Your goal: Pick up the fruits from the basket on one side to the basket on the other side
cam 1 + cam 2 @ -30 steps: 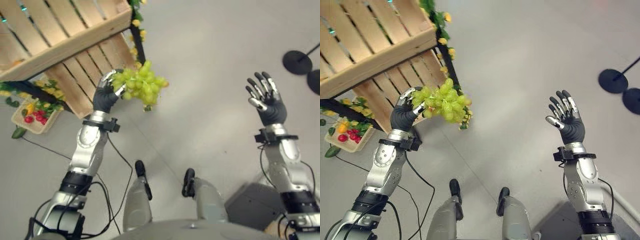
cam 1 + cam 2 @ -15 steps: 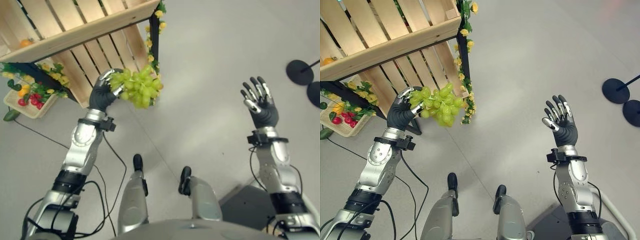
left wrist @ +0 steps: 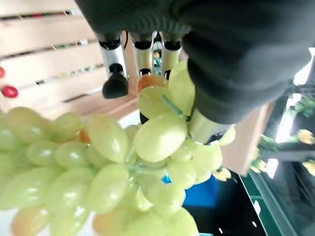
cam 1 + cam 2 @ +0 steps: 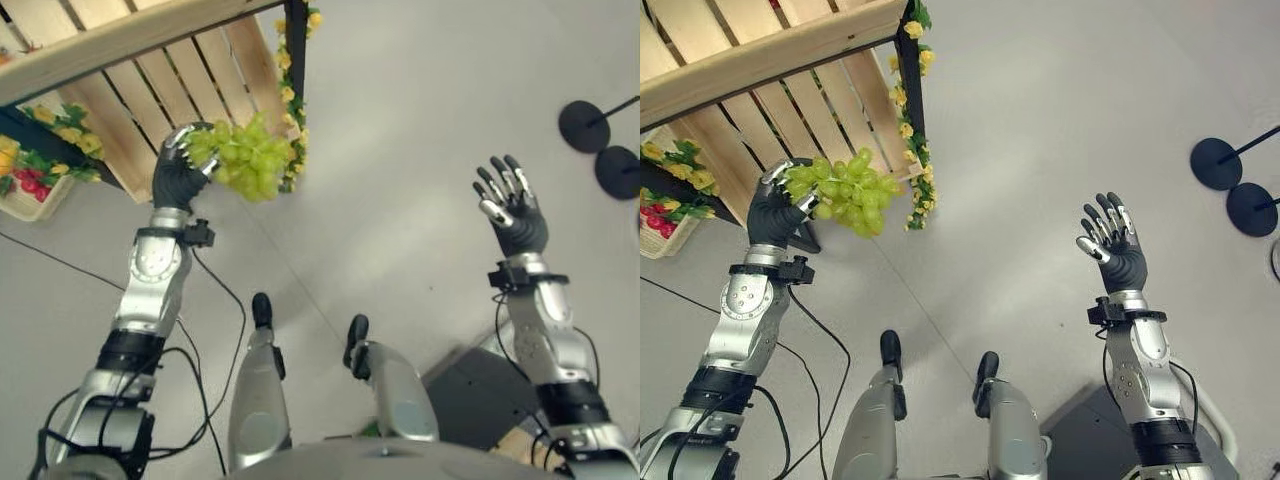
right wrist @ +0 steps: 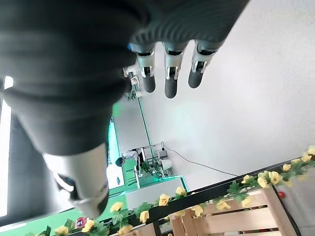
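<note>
Left hand [image 4: 172, 178] fingers [image 3: 114, 69] are curling around the stem end of the green grape bunch [image 4: 843, 191], thumb closing on the other side; bunch is hanging out from the palm toward the robot's midline, in the air, touching nothing else

Right hand [image 4: 1114, 250] is holding up at the robot's right, palm facing inward, fingers spread and straight, carrying nothing

Behind the grapes: slatted wooden crate [image 4: 170, 80] raised on a black frame trimmed with a yellow flower garland [image 4: 908, 140]. Small basket [image 4: 20, 190] of red and yellow fruit is sitting on the floor at far left, partly cut off by the edge

Change over the last second: crate and basket have been sliding up and left across both eye views, so the head camera is turning; the grip on the bunch is staying the same. Reading: fruit is already lifted out and the carry toward the crate is underway, with release not yet begun

Two round black stand bases [image 4: 600, 140] are resting on the floor at far right
</note>
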You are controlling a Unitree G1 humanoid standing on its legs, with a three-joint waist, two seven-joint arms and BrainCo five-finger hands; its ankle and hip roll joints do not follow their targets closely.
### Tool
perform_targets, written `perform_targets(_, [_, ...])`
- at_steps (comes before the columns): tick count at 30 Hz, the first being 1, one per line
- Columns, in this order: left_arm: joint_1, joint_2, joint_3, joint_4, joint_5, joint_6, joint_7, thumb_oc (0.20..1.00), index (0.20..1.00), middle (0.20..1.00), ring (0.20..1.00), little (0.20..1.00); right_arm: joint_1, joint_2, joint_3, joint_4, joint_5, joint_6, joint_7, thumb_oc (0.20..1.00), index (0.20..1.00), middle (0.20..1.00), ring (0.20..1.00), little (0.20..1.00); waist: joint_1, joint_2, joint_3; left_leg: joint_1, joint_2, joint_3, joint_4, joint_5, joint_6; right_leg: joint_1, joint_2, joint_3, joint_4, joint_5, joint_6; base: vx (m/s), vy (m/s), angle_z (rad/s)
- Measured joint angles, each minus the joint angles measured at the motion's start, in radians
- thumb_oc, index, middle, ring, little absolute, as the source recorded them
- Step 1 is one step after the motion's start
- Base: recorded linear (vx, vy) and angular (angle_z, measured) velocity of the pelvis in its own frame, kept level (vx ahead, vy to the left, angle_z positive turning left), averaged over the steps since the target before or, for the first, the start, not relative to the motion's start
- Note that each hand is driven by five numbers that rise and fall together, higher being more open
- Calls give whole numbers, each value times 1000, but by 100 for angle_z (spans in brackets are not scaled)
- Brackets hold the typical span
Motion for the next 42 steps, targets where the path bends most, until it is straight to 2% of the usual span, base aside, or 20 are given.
perform_targets(3, [-36, 33, 9, 40, 2, 0, 46, 200, 200, 200, 200, 200, -14, -1, 3, 1, 0, 0, -6, 1000, 1000, 1000, 1000, 1000, -8, -3, 16, -17, 5, -1, 5, 0, 0, -14, 3, 1, -2, 7, -3, -8, 2, -7])
perform_targets(5, [-87, 84, 20, 89, 38, 0, 89, 200, 200, 200, 200, 200, -39, -2, 8, 1, 0, 0, -7, 1000, 1000, 1000, 1000, 1000, -19, -14, 28, -34, 7, -1, 11, 0, 0, -27, 8, 2, -1, 10, -4, 0, 0, 0])
perform_targets(10, [-197, 145, 22, 170, 59, -1, 150, 200, 200, 200, 200, 200, -41, -4, 40, 2, 1, -1, -7, 1000, 1000, 1000, 1000, 1000, -25, -36, 40, -40, 13, 6, 13, 0, 0, -39, 14, 13, -2, 13, -6, -3, -4, -7])
perform_targets(16, [-317, 223, -19, 251, 76, -1, 197, 200, 200, 200, 200, 200, -46, -14, 84, 2, 3, -1, 5, 1000, 1000, 1000, 1000, 1000, -48, -50, 46, -45, 18, 8, 16, 0, -1, -41, 19, 12, -4, 15, -8, 2, -6, 0])
perform_targets(18, [-340, 231, -22, 273, 76, -1, 206, 200, 200, 200, 200, 200, -47, -14, 84, 3, 4, -2, 9, 1000, 1000, 1000, 1000, 1000, -55, -50, 47, -50, 20, 9, 23, -1, -3, -44, 21, 13, -6, 17, -9, 2, -9, -3])
perform_targets(24, [-443, 280, -68, 322, 87, 0, 230, 200, 200, 200, 200, 200, -42, -15, 88, 2, 5, -2, 22, 1000, 1000, 1000, 1000, 1000, -64, -78, 60, -57, 33, 12, 30, -4, -7, -45, 35, 16, -19, 29, -16, 7, -14, -6])
perform_targets(32, [-474, 320, -95, 359, 116, 1, 256, 200, 200, 200, 200, 200, -36, -19, 89, 2, 14, -3, 35, 1000, 1000, 1000, 1000, 1000, -79, -80, 60, -65, 37, 21, 32, -5, -9, -60, 39, 25, -20, 31, -19, 5, 1, -4])
perform_targets(33, [-474, 320, -95, 364, 116, 1, 261, 504, 504, 504, 504, 504, -33, -19, 89, 2, 21, -3, 35, 1000, 1000, 1000, 1000, 1000, -80, -80, 60, -66, 38, 21, 32, -5, -9, -60, 40, 25, -21, 31, -19, 0, 0, 0])
perform_targets(34, [-475, 321, -95, 366, 116, 1, 263, 598, 598, 598, 598, 598, -33, -20, 89, 2, 23, -3, 35, 1000, 1000, 1000, 1000, 1000, -79, -80, 60, -66, 38, 21, 32, -5, -9, -60, 40, 25, -21, 31, -19, 0, 0, 0])
perform_targets(35, [-475, 322, -95, 366, 117, 1, 265, 1000, 1000, 1000, 1000, 1000, -33, -27, 89, 2, 23, -3, 35, 1000, 1000, 1000, 1000, 1000, -79, -81, 60, -66, 38, 21, 32, -5, -9, -60, 41, 25, -21, 31, -19, 0, 0, 0])
perform_targets(42, [-475, 322, -93, 366, 118, 1, 279, 1000, 1000, 1000, 1000, 1000, -31, -50, 89, 2, 23, -11, 37, 1000, 1000, 1000, 1000, 1000, -78, -82, 60, -66, 41, 20, 39, -5, -9, -58, 47, 26, -19, 34, -21, 0, 0, 0])
